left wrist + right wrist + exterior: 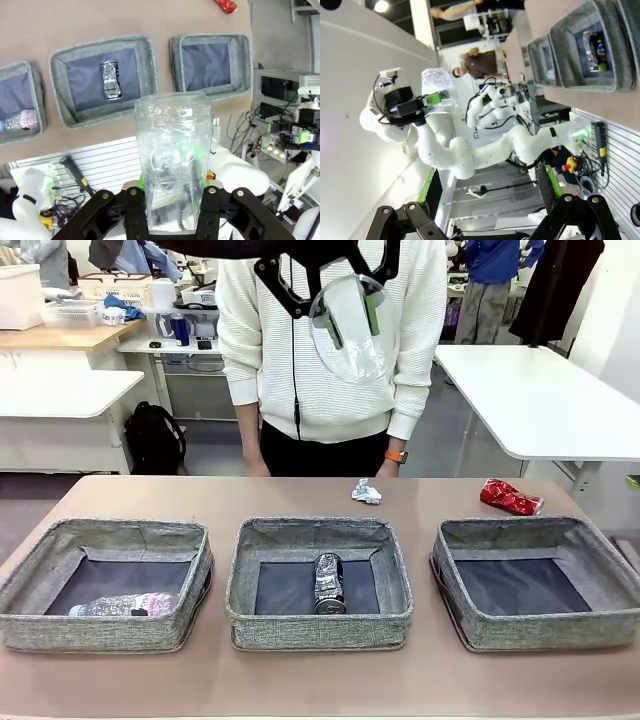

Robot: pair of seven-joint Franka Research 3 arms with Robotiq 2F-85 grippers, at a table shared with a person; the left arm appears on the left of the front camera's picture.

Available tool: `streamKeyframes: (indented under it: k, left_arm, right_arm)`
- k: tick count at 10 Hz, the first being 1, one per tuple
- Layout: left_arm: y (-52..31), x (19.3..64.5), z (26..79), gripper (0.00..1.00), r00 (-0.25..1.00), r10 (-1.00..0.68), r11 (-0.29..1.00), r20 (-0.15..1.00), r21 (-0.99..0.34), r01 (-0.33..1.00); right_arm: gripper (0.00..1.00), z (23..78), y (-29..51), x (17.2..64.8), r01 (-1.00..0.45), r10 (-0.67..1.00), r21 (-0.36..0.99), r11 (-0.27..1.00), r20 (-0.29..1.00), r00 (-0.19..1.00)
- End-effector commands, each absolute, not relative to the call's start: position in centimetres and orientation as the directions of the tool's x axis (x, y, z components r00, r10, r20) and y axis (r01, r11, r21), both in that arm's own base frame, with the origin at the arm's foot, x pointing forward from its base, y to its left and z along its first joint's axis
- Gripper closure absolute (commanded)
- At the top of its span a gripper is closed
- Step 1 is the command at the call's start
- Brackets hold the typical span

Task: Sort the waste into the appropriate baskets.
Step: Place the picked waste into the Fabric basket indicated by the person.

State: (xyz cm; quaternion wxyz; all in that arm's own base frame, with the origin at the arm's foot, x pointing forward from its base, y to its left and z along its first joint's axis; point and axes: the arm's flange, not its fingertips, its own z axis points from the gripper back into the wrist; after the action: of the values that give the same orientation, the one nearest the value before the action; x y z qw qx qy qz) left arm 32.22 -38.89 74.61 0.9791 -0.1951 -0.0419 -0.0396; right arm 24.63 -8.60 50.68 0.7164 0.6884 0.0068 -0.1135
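Note:
High above the table, my left gripper [350, 320] is shut on a clear plastic cup [352, 332], which hangs in front of the person's chest. In the left wrist view the cup [172, 160] stands squeezed between the green pads, far above the baskets. Three grey baskets sit in a row: the left one [100, 632] holds a clear bottle [125, 605], the middle one [320, 630] a crushed blue-silver can [328, 582], and the right one [540, 632] shows a bare dark bottom. A paper wad [366, 491] and a red can [510, 498] lie on the table behind them. My right gripper [487, 192] is open, holding nothing.
A person in a white sweater [330, 340] stands at the table's far edge, arms down. The right wrist view looks sideways at my left arm [470, 155] with the cup [439, 90] and the baskets [592, 82]. White tables stand behind the person.

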Motion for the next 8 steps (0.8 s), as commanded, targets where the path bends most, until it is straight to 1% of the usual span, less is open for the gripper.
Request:
streamKeyframes:
  k: [1, 8]
  left_arm:
    - [-38.73, 32.08, 74.57, 0.63, 0.993, -0.049, 0.922, 0.111, -0.378, 0.087]
    - [-38.73, 32.08, 74.57, 0.63, 0.993, -0.049, 0.922, 0.111, -0.378, 0.087]
  right_arm:
    - [0.00, 50.84, -8.73, 24.43, 0.160, -0.146, 0.987, 0.025, -0.155, 0.977]
    - [0.00, 50.84, -8.73, 24.43, 0.160, -0.146, 0.987, 0.025, -0.155, 0.977]
